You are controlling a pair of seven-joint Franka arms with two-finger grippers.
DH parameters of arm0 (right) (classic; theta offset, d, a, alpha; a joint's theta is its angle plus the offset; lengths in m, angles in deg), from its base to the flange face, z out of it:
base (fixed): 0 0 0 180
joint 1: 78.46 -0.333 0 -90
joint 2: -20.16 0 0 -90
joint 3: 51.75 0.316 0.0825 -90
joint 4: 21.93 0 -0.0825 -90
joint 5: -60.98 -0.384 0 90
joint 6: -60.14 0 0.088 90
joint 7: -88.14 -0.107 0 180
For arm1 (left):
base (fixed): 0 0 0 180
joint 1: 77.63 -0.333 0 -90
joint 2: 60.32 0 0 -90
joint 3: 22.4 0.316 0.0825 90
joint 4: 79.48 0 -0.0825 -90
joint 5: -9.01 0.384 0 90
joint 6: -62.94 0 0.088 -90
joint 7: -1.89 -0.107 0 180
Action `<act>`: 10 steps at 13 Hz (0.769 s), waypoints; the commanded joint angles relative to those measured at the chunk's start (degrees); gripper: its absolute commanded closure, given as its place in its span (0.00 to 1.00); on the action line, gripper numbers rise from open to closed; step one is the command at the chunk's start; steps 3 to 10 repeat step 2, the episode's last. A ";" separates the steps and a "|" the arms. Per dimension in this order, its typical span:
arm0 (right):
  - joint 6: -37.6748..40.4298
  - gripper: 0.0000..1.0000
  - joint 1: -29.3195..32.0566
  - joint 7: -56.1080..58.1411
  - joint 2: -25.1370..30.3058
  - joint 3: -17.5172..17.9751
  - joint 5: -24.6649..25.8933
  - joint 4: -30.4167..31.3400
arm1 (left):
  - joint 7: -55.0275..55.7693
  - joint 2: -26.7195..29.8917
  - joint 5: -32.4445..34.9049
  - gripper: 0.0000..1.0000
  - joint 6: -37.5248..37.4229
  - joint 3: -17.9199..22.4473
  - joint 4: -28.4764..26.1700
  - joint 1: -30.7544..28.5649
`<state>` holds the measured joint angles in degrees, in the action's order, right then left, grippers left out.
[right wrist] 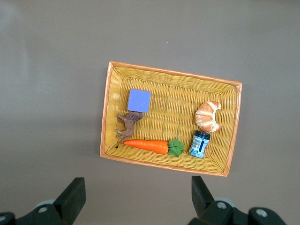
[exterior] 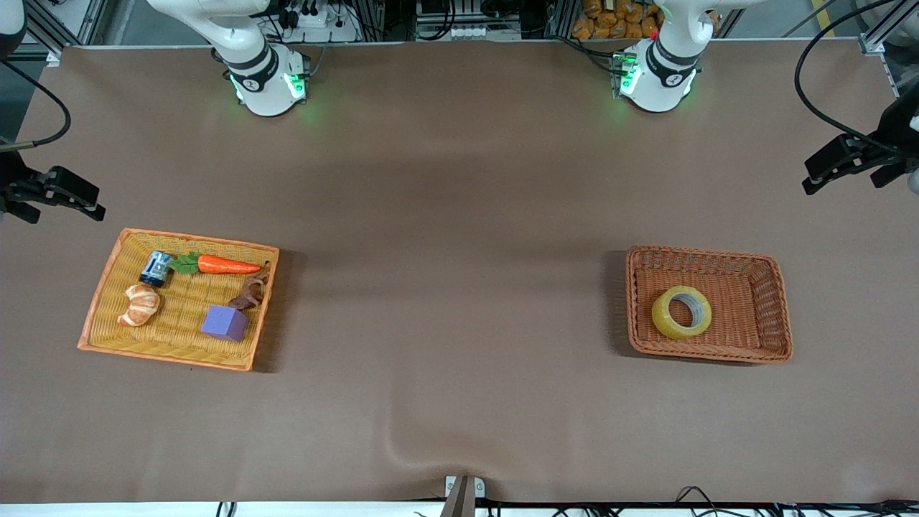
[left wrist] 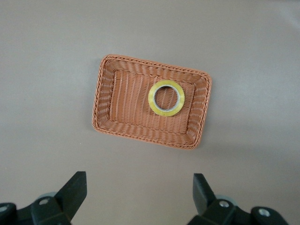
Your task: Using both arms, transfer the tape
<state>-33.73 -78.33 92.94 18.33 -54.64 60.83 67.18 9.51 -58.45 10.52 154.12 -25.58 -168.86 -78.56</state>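
The tape (exterior: pixel 664 316), a yellowish ring with a grey-white core, lies flat in a brown wicker basket (exterior: pixel 707 255) toward the left arm's end of the table. The tape also shows in the left wrist view (left wrist: pixel 151 98), in the basket (left wrist: pixel 105 101). My left gripper (exterior: pixel 815 176) hangs high in the air at the table's edge on that end, open and empty (left wrist: pixel 139 180). My right gripper (exterior: pixel 90 201) hangs high at the right arm's end, open and empty (right wrist: pixel 138 183).
A yellow wicker tray (exterior: pixel 194 238) toward the right arm's end holds a croissant toy (exterior: pixel 139 304), a carrot (exterior: pixel 228 265), a purple block (exterior: pixel 225 322), a blue jar (exterior: pixel 156 268) and a brown toy animal (exterior: pixel 251 292). The cloth has a wrinkle (exterior: pixel 402 445) near the front edge.
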 commanded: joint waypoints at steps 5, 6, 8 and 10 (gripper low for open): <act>0.97 0.00 -0.39 -0.84 -0.90 -0.18 -0.91 -1.40 | 0.02 -0.55 -0.19 0.00 -2.23 -1.22 1.13 0.22; 0.97 0.00 -0.39 -0.84 -0.90 -0.18 -0.91 -1.40 | 0.02 -0.55 -0.19 0.00 -2.23 -1.22 1.13 0.22; 0.97 0.00 -0.39 -0.84 -0.90 -0.18 -0.91 -1.40 | 0.02 -0.55 -0.19 0.00 -2.23 -1.22 1.13 0.22; 0.97 0.00 -0.39 -0.84 -0.90 -0.18 -0.91 -1.40 | 0.02 -0.55 -0.19 0.00 -2.23 -1.22 1.13 0.22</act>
